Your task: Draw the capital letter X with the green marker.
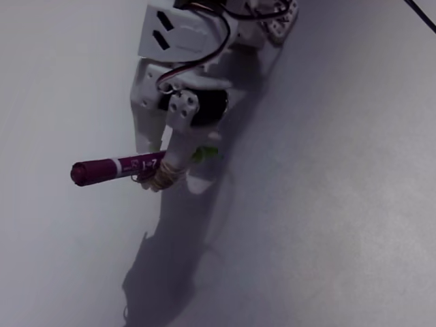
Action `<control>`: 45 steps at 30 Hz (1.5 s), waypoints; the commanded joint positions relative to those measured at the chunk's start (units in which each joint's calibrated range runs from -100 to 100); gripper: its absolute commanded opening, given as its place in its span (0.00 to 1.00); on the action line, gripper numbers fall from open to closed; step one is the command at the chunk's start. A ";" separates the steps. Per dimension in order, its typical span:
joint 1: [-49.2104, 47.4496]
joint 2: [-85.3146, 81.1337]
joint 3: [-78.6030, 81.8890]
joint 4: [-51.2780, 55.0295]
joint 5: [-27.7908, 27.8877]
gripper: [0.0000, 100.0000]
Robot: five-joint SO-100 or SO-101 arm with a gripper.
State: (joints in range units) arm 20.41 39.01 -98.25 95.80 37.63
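Fixed view shows our gripper (178,163) pinching the green marker (116,167) across its middle, with bands wound around the fingers. The purple end sticks out toward nine o'clock, and a bit of green peeks out at three o'clock. We see no lines on the white table (340,204) yet. We think the tip must come down next.
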 commanded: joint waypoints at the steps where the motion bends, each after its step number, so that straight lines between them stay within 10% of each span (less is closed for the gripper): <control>1: 0.20 -6.34 -1.75 -0.38 5.27 0.00; 7: 3.44 -10.81 -0.40 4.12 7.81 0.00; 18: 3.53 -48.62 71.35 1.09 -1.90 0.00; 31: 8.10 -66.65 159.00 -95.27 3.47 0.00; 38: 9.44 -45.51 155.95 -134.99 7.67 0.00; 45: 11.82 -35.38 142.30 -140.55 8.35 0.00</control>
State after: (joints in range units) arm 30.29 1.28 48.29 -42.95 45.59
